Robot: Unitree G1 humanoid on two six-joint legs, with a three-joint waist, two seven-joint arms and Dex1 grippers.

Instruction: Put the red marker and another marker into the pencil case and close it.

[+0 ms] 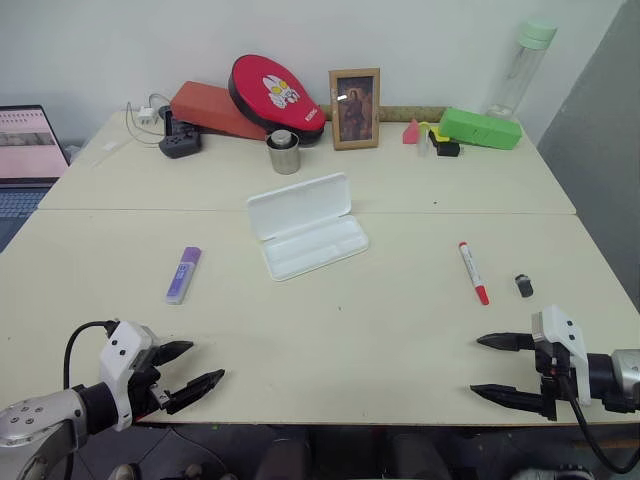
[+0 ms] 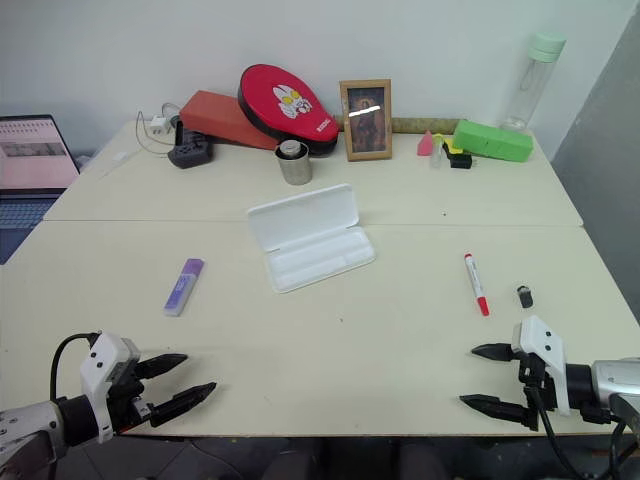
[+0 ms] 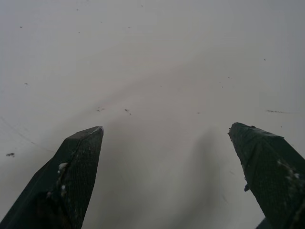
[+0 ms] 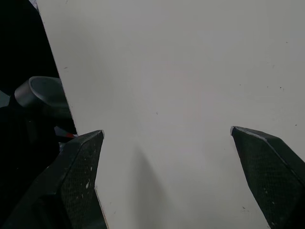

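Head cams: pencil case (image 1: 306,227) lid open; wrist cams: bare table (image 3: 157,71).

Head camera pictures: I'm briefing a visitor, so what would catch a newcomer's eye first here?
Probably the open white pencil case at the table's middle, with a purple marker to its left and a red marker to its right. Behind them, a red paddle and a bright green box stand out along the wall. At the near edge, the left gripper and right gripper hang open, holding nothing.

No readable text, labels or numbers anywhere
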